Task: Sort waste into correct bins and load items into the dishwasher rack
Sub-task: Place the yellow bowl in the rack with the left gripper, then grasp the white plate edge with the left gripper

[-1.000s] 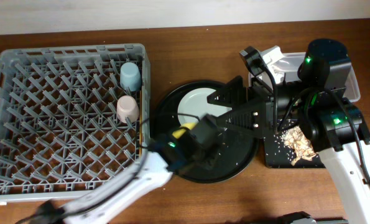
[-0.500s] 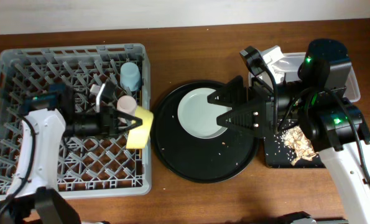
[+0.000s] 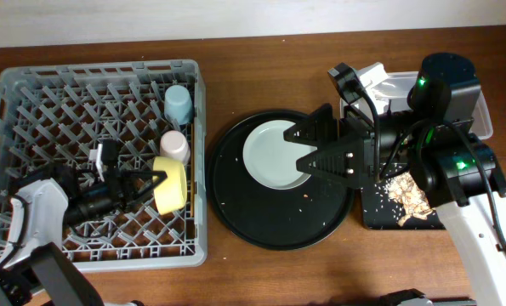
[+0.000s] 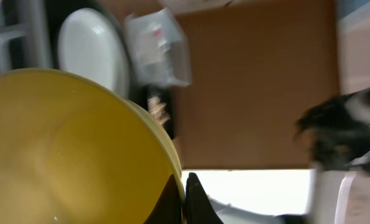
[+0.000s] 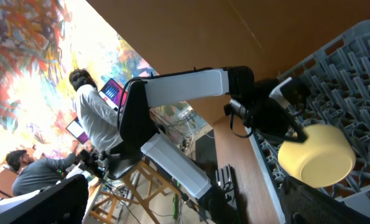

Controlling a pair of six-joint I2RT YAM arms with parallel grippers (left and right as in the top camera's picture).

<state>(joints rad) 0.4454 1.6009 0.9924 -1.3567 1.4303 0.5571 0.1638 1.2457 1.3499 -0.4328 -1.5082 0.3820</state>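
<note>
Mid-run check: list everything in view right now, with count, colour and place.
dishwasher rack: one, grey, left.
light-blue cup: one, in the rack by its right wall.
pink cup: one, in the rack beside the blue one.
yellow bowl: one, on its side over the rack.
round tray: one, black, centre.
plate: one, pale grey-green, on the round tray.
clear tub: one, far right.
tissue: one, white, at the tub's left end.
black tray: one, rectangular, right.
food scraps: brownish, in the black tray.
table: brown wood.
left fingers: shut on the bowl's rim.
right fingers: open, above the plate.
</note>
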